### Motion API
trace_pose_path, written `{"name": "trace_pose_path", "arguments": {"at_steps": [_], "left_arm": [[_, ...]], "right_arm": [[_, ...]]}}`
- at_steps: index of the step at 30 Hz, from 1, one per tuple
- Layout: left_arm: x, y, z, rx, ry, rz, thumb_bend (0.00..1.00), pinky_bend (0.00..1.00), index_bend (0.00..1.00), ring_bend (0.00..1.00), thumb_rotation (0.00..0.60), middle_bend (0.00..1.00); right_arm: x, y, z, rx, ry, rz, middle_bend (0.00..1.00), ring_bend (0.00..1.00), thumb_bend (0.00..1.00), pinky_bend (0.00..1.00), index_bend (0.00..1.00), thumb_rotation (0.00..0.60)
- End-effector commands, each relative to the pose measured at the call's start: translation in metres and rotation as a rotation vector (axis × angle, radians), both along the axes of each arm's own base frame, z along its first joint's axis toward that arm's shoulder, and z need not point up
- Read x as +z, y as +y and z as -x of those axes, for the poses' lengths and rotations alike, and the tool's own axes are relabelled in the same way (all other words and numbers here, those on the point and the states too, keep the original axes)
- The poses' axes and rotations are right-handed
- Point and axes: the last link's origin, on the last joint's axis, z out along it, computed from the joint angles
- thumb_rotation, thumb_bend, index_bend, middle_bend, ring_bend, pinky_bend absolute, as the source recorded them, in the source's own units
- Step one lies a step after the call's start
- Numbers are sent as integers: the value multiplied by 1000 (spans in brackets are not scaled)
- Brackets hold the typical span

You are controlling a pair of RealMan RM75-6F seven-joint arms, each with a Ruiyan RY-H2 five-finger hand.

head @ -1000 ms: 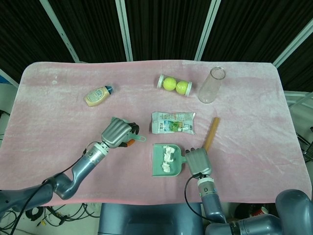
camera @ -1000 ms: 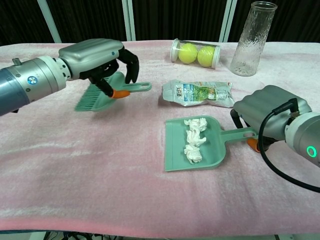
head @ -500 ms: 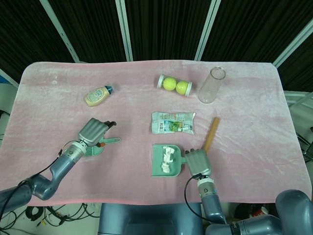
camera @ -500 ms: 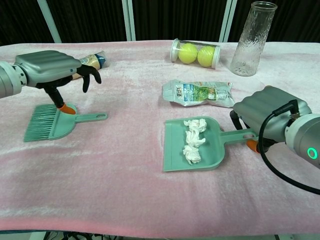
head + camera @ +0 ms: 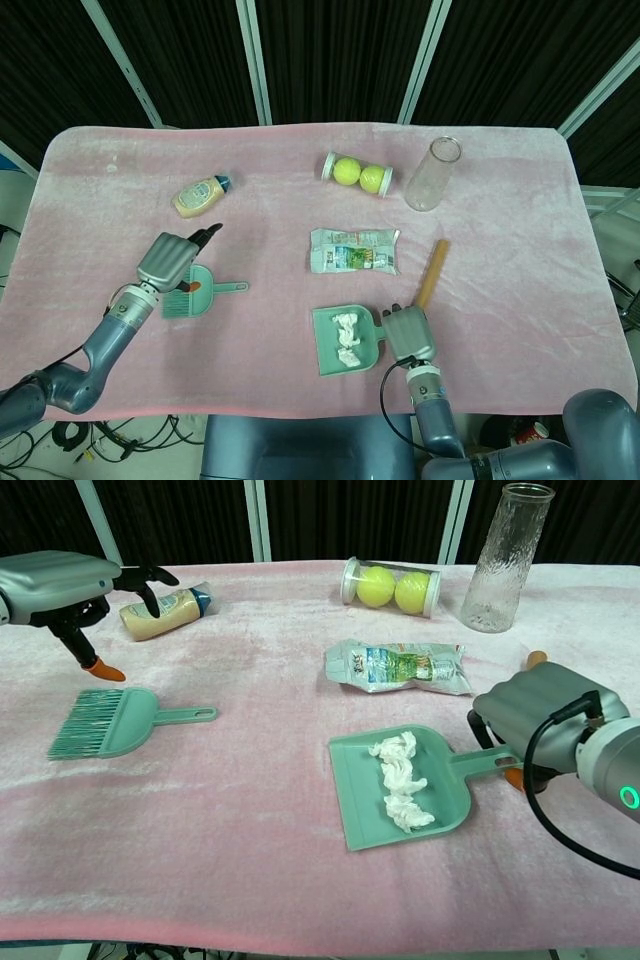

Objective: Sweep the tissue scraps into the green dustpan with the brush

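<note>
A pink cloth [image 5: 520, 300] covers the table, backed by dark panels [image 5: 330, 60] between pale metal uprights [image 5: 252, 60]

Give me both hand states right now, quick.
Left hand: open, holding nothing, above the brush on the table.
Right hand: letting go of the green dustpan's handle.

A pink cloth [image 5: 250, 820] covers the table, and on it lie a teal-green brush [image 5: 110, 723] and a matching green dustpan [image 5: 400, 792] holding white tissue scraps [image 5: 397, 779]. The left hand [image 5: 60, 578] is silver-grey with black fingers and an orange tip, and the right hand [image 5: 535, 715] is the same grey. Two yellow-green balls [image 5: 395, 588] sit in a clear tube, beside a clear ribbed glass vase [image 5: 505, 555], a beige bottle [image 5: 160, 613] with a blue cap, and a silvery green-printed packet [image 5: 395, 667].
</note>
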Motion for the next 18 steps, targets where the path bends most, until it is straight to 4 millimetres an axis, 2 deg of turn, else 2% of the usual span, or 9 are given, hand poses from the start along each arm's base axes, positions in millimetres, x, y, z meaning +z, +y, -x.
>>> {"name": "trace_pose_path", "arguments": {"at_steps": [1, 5, 13, 18], "left_arm": [[0, 0, 0, 1, -1, 0, 0, 966, 25, 813, 600, 242], [0, -1, 1, 6, -6, 4, 0, 966, 25, 813, 600, 242], [3, -3, -1, 1, -28, -6, 0, 966, 25, 813, 600, 242], [13, -10, -6, -25, -58, -37, 0, 962, 25, 809, 600, 241]], "right_arm": [[0, 0, 1, -2, 3, 0, 337, 576, 259, 730, 395, 600], [-1, 1, 2, -5, 6, 0, 300, 576, 248, 730, 349, 600], [4, 1, 1, -3, 28, 7, 94, 572, 197, 730, 99, 600], [18, 0, 1, 19, 50, 29, 74, 568, 178, 730, 51, 600]]}}
